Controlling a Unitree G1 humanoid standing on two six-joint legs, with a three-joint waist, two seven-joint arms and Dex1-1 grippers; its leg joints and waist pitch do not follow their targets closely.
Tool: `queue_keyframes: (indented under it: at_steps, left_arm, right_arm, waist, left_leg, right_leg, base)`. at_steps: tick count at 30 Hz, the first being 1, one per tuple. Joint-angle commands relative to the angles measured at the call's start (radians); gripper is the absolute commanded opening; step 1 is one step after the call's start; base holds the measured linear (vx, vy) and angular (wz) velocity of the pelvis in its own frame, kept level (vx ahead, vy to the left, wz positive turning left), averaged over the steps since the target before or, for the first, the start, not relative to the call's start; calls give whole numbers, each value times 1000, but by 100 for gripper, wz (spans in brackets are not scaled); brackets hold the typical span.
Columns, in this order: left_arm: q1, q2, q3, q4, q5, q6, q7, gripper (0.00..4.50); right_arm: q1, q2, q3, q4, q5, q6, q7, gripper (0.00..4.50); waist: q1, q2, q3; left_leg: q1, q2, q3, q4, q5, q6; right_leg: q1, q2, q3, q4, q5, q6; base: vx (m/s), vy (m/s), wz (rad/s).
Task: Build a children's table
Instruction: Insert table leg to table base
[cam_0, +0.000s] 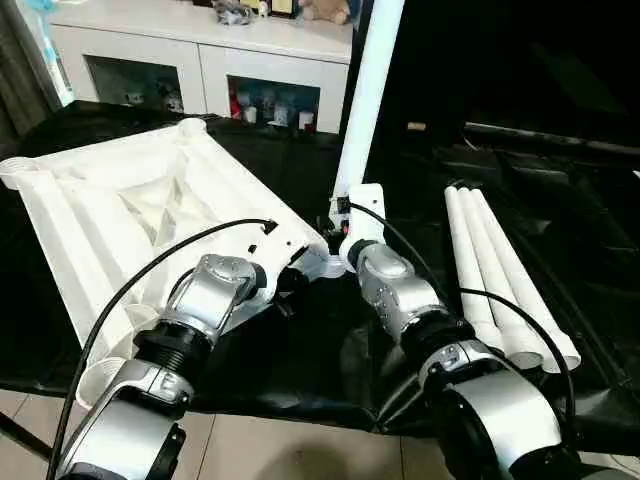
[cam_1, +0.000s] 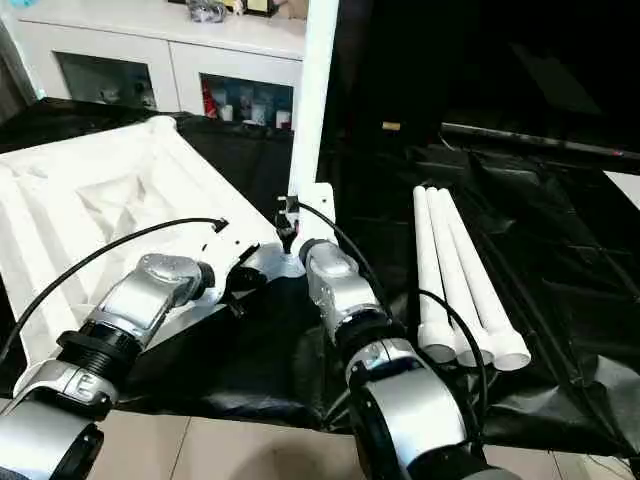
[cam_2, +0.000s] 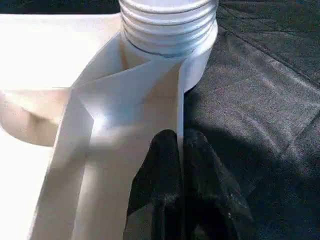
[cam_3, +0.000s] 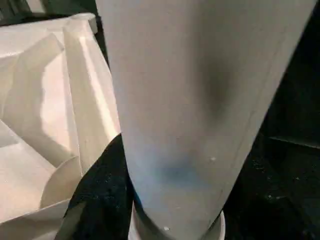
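Tabletop (cam_0: 150, 200) lies underside up; one leg (cam_0: 368, 100) stands in its near corner socket, right gripper (cam_0: 338, 232) clasping it. Left gripper (cam_2: 181, 150) pinches a rib. Three legs (cam_0: 505, 290) remain.

A black sheet (cam_0: 330, 350) is spread over a table and creases where it lies. At its near edge pale beige floor tiles (cam_0: 290, 450) show, crossed by thin grout lines. Against the far wall stands a white cabinet (cam_0: 205, 50) with glass doors; small coloured things sit behind the glass, too small to name, perhaps toys. A few objects rest on its top. The far right falls into deep shadow.
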Motion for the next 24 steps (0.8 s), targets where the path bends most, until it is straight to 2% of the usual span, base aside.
queue_keyframes:
  at_steps: [1, 2, 4, 6, 8, 10, 11, 13, 14, 15, 16, 17, 19, 20, 21, 22, 24]
  left_arm:
    - [5, -1, -1, -23, -4, -18, -8, 0]
    - [5, 6, -3, -21, -1, -39, -10, 0]
    - [7, 13, -3, -22, -1, -48, -16, 0]
    - [7, 17, -4, -24, 0, -49, -19, 0]
    - [12, 37, -6, -38, 0, -59, -31, 0]
    - [13, 40, -6, -41, -1, -60, -32, 0]
    - [16, 47, -9, -47, -1, -65, -39, 0]
    - [21, 55, -12, -54, 0, -74, -48, 0]
    - [29, 68, -18, -69, 0, -85, -66, 0]
    - [29, 68, -18, -69, 0, -85, -66, 0]
    - [43, 87, -27, -93, -1, -101, -96, 0]
    - [50, 97, -32, -102, -2, -115, -114, 0]
    - [63, 120, -41, -124, -6, -137, -151, 0]
    - [78, 144, -43, -151, -11, -138, -175, 0]
    - [80, 146, -42, -154, -12, -137, -177, 0]
    - [89, 156, -39, -170, -19, -137, -190, 0]
    - [115, 177, -37, -222, -43, -138, -232, 0]
  right_arm:
    - [47, -9, -24, 111, 3, 37, 8, 224]
    - [39, -8, -30, 106, 13, 25, 37, 259]
    - [29, -10, -29, 98, 17, 15, 67, 259]
    - [24, -13, -20, 93, 11, 12, 83, 286]
    - [8, -23, 0, 58, 4, -8, 183, 305]
    - [6, -25, -3, 53, 6, -9, 200, 309]
    - [7, -33, -1, 35, 7, -12, 236, 330]
    - [12, -43, 3, 10, 7, -11, 281, 339]
    - [28, -60, 10, -44, 19, 4, 346, 354]
    - [28, -60, 10, -44, 19, 4, 346, 354]
    - [60, -88, 33, -127, 30, 28, 434, 379]
    - [79, -105, 45, -172, 34, 43, 470, 379]
    - [119, -144, 75, -266, 37, 77, 545, 391]
    - [165, -199, 109, -371, 43, 120, 632, 409]
    - [170, -205, 113, -381, 44, 124, 642, 409]
    - [193, -235, 135, -429, 43, 136, 695, 418]
    - [230, -284, 157, -506, 49, 168, 750, 424]
  waist:
    - [1, 15, -22]
    - [1, 16, -22]
    - [1, 14, -24]
    - [5, 13, -29]
    - [7, 16, -26]
    - [7, 14, -28]
    - [10, 12, -35]
    - [11, 14, -37]
    - [11, 16, -39]
    - [11, 16, -40]
    - [10, 13, -40]
    - [12, 13, -40]
    - [13, 13, -40]
    - [17, 8, -38]
    - [17, 8, -38]
    - [18, 9, -35]
    - [19, 2, -31]
  left_leg:
    - [-3, 49, -28, -87, -355, -9]
    - [-3, 50, -27, -88, -354, -10]
    - [-6, 50, -27, -87, -338, -6]
    - [-8, 53, -22, -84, -284, -3]
    - [-13, 52, -17, -83, -241, 14]
    - [-14, 51, -15, -80, -221, 20]
    - [-19, 52, -13, -76, -142, 31]
    - [-21, 51, -11, -71, -80, 46]
    - [-25, 50, -10, -66, -9, 75]
    - [-27, 50, -9, -64, 10, 85]
    - [-25, 48, -7, -61, 23, 103]
    - [-25, 48, -7, -58, 31, 125]
    - [-23, 51, -6, -58, 37, 138]
    - [-23, 50, -7, -56, 34, 147]
    - [-23, 50, -7, -56, 34, 147]
    - [-21, 53, -6, -59, 8, 141]
    - [-21, 55, -5, -63, -40, 114]
  right_leg:
    - [14, -97, 60, -111, -530, -56]
    - [14, -95, 59, -109, -517, -63]
    - [19, -97, 61, -107, -495, -72]
    - [24, -97, 64, -95, -403, -97]
    - [28, -94, 62, -89, -327, -133]
    - [32, -96, 64, -87, -314, -143]
    - [43, -95, 63, -74, -209, -169]
    - [46, -93, 62, -63, -110, -191]
    - [54, -89, 59, -50, 14, -221]
    - [56, -89, 58, -46, 50, -227]
    - [56, -88, 58, -44, 96, -240]
    - [59, -88, 57, -40, 132, -248]
    - [58, -88, 57, -40, 142, -253]
    - [64, -87, 56, -42, 132, -247]
    - [64, -87, 56, -42, 132, -247]
    - [58, -87, 56, -46, 85, -243]
    - [57, -91, 56, -55, -19, -229]
  base:
    - [0, 0, 0]
    - [0, 0, 0]
    - [0, 0, 0]
    - [0, 0, 0]
    - [0, 0, 0]
    - [0, 0, 0]
    - [0, 0, 0]
    - [0, 0, 0]
    - [0, 0, 0]
    - [0, 0, 0]
    - [0, 0, 0]
    - [0, 0, 0]
    - [0, 0, 0]
    - [0, 0, 0]
    - [0, 0, 0]
    - [0, 0, 0]
    - [0, 0, 0]
